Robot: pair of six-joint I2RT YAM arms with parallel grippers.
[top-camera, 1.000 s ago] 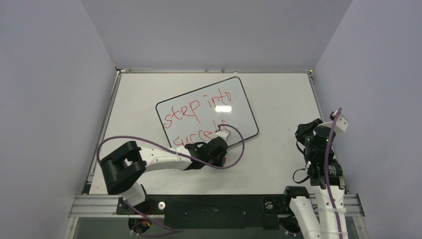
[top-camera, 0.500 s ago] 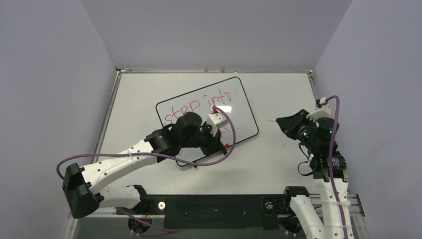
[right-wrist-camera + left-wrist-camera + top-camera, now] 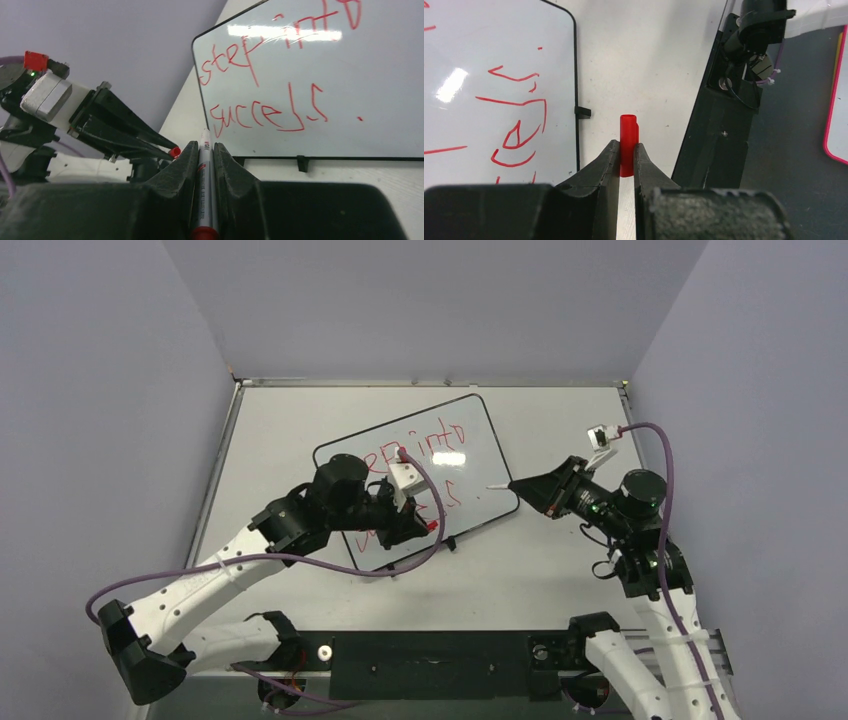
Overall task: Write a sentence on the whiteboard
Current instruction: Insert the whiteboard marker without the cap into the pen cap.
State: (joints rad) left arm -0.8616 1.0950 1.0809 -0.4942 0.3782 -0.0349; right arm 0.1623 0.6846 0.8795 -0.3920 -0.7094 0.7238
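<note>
A red cap (image 3: pixel 628 132) is pinched in the closed left gripper (image 3: pixel 626 149), presumably for recapping; the whiteboard (image 3: pixel 492 468) is laid mid-table, the sentence (image 3: pixel 250 116) seemingly finished on it; the marker (image 3: pixel 204 192) is clamped in the right gripper (image 3: pixel 205 147), tip aimed capward

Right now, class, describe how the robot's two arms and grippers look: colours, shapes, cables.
Both arms, left arm and right arm, have white links, black joints and a purple cable. Left gripper and right gripper are black with tapered fingers.
</note>
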